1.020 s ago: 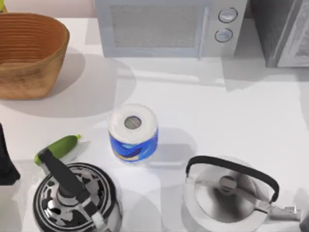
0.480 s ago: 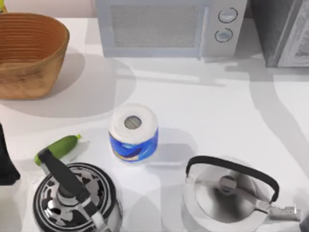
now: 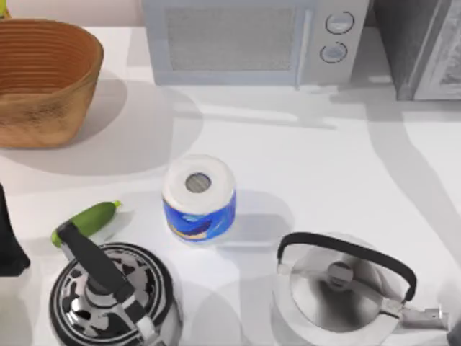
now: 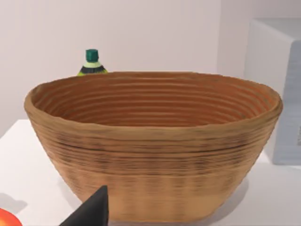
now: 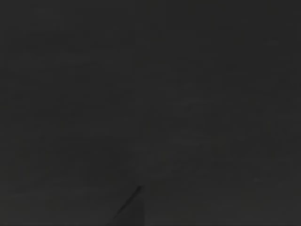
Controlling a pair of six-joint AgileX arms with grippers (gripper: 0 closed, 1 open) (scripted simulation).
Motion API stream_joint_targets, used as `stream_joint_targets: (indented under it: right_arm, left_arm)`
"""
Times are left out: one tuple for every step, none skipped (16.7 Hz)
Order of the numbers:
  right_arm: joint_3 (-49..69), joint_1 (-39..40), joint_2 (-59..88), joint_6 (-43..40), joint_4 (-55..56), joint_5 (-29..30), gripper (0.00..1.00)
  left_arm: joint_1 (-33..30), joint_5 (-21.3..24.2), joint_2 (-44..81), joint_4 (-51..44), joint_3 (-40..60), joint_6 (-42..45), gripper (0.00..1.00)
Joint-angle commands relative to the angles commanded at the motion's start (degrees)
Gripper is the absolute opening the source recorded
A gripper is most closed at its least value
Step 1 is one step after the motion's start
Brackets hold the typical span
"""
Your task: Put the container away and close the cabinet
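Showing 2 kettles (image 3: 112,299) | 1 paper roll (image 3: 199,196) | 1 basket (image 3: 43,83)

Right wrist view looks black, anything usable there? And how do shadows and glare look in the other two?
Right wrist view: dark. Top view: evenly lit; soft shadows fall on the white table beside the wicker basket and paper roll, with bright reflections on both kettles. Left wrist view: clear, the basket sharp, a soft shadow under it.

The cabinet (image 3: 421,47) is a grey box standing at the counter's (image 3: 310,166) far right, about 1 o'clock in the top view, its right side cut off; door state unclear.
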State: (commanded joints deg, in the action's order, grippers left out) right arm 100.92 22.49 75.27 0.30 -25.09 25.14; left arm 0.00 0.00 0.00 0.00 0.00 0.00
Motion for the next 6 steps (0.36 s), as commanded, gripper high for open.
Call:
stream_joint_targets:
  right_arm:
    - [0.95,-0.73,1.45,0.02,0.36,-0.69,1.0]
    - [1.98,-1.52,2.97,0.04,0.79,-1.45,1.0]
    - [3.0,-2.29,4.37,0.05,1.24,-2.21,1.0]
    - [3.89,-2.95,5.5,0.04,1.65,-2.89,1.0]
    - [4.5,-3.43,6.29,0.03,1.95,-3.37,1.0]
    - [4.72,-3.63,6.57,0.02,2.07,-3.55,1.0]
  left_arm:
    - [0.0,0.0,0.0,0.0,0.0,0.0,1.0]
    - [0.0,0.0,0.0,0.0,0.0,0.0,1.0]
    - [0.0,0.0,0.0,0.0,0.0,0.0,1.0]
    - [0.0,0.0,0.0,0.0,0.0,0.0,1.0]
    - [0.0,0.0,0.0,0.0,0.0,0.0,1.0]
    - [0.0,0.0,0.0,0.0,0.0,0.0,1.0]
